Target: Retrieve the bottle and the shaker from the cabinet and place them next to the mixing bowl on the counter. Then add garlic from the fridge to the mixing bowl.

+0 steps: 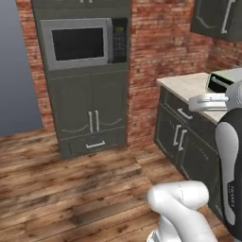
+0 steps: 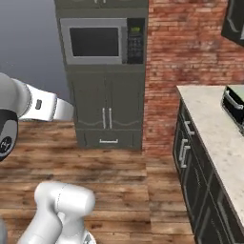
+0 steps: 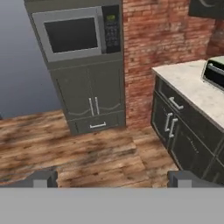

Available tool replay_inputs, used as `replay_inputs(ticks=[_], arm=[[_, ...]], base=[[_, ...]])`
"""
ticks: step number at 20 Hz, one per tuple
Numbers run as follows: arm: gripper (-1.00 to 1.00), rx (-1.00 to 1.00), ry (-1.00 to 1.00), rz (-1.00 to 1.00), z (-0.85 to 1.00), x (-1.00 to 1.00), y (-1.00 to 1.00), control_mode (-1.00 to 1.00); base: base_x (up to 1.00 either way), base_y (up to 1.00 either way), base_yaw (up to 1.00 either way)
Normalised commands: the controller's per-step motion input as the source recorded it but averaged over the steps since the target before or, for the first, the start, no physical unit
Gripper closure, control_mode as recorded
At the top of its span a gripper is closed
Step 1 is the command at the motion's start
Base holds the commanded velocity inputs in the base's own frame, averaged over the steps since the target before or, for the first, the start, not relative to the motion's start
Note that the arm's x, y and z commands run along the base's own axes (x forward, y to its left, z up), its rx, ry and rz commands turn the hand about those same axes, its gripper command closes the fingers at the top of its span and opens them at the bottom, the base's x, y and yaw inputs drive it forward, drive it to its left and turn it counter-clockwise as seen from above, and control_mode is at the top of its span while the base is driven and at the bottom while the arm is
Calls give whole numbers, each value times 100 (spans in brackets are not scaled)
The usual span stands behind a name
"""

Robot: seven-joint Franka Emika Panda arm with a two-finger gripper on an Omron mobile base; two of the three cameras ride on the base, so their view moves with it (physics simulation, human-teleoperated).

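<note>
My gripper (image 3: 112,178) is open, its two dark fingertips (image 3: 42,178) far apart with nothing between them. It points across the wooden floor toward a tall unit with a microwave (image 3: 72,35). The beige speckled counter (image 3: 192,87) runs along the right, also seen in the base views (image 1: 189,85) (image 2: 214,128). A corner of the dark grey-green wall cabinet (image 1: 217,19) (image 2: 236,19) (image 3: 205,6) hangs above it, doors closed. The bottle, shaker, mixing bowl, garlic and fridge are out of view.
A dark and silver appliance (image 2: 233,107) (image 1: 220,82) stands on the counter. Dark base units with silver handles (image 1: 182,137) sit under it. A brick wall (image 1: 160,56) lies behind, a plain grey-blue wall (image 1: 14,71) at the left. Wooden floor (image 1: 71,184) spreads in front.
</note>
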Motion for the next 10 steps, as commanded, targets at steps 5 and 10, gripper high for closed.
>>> replay_inputs(ticks=[5,10], arm=[[-100,0,0,0,0,0,0,100],[-100,0,0,0,0,0,0,100]], base=[[0,19,100],[0,9,100]])
